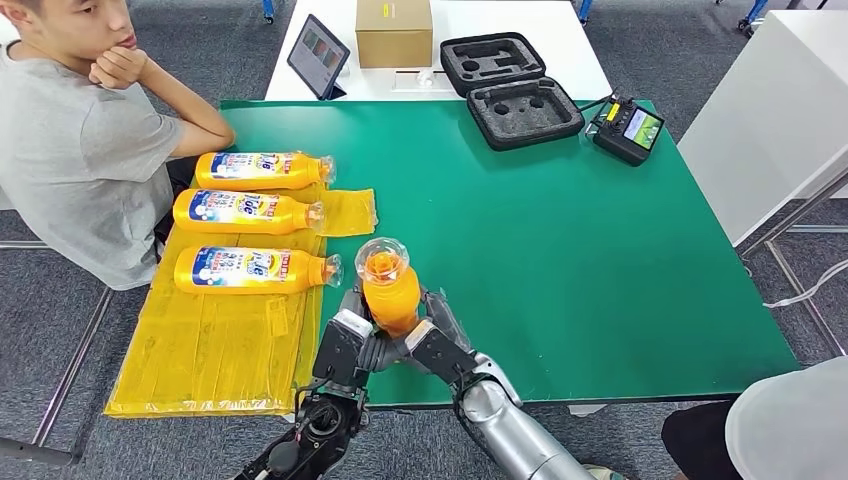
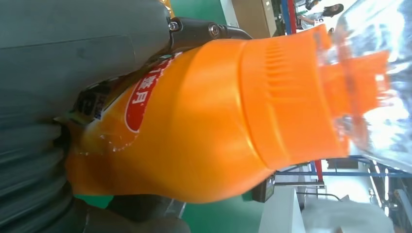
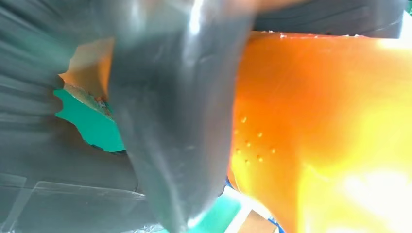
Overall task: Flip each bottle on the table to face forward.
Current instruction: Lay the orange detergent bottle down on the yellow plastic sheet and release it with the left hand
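Note:
An orange bottle (image 1: 390,288) with a clear cap stands lifted above the near edge of the green table (image 1: 560,250), cap pointing up toward the camera. My right hand (image 1: 430,345) grips its lower body, and my left hand is open beside it. In the left wrist view the bottle (image 2: 209,126) shows its red label and ribbed orange neck, with my left hand (image 2: 63,73) behind it. The right wrist view has the orange body (image 3: 316,136) pressed against my right hand's thumb (image 3: 180,121). Three more orange bottles (image 1: 250,270) (image 1: 245,211) (image 1: 262,170) lie labels up on a yellow mat (image 1: 200,350).
A person (image 1: 80,150) sits at the table's left, elbow on the green top. At the far side lie an open black foam case (image 1: 510,90), a handheld controller (image 1: 628,128), a tablet (image 1: 318,55) and a cardboard box (image 1: 394,32). Another person's sleeve (image 1: 790,425) is at bottom right.

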